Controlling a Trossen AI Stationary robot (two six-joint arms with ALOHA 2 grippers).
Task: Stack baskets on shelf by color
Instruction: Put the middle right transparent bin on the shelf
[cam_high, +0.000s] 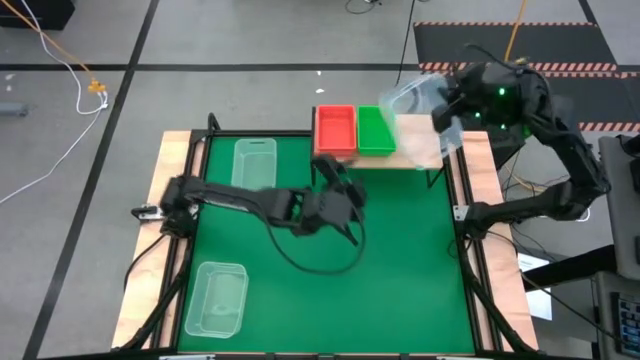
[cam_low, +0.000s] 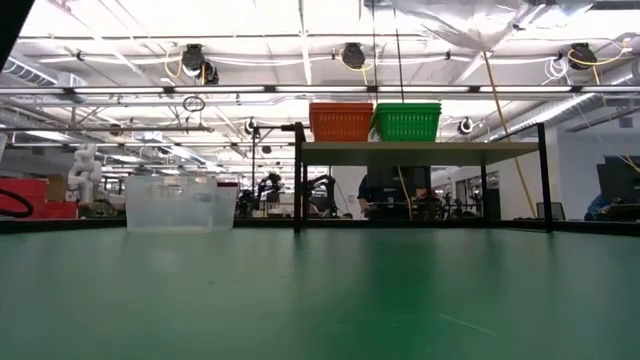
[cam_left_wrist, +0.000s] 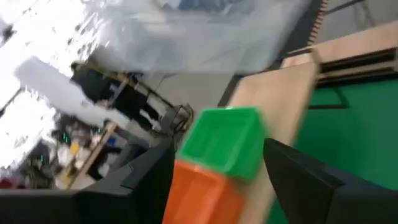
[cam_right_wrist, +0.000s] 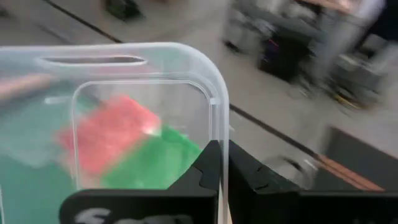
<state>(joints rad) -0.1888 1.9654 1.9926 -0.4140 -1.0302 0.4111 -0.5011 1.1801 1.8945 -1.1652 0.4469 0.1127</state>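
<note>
Evidently the right gripper pinches a clear basket by its rim above the shelf for stacking; the left gripper hangs open nearby.

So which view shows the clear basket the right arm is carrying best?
The right wrist view: the clear basket fills the frame's left half, its rim pinched in the right gripper. The high view shows it blurred above the shelf's bare end. The low view catches only its underside; the left wrist view, a blur.
</note>
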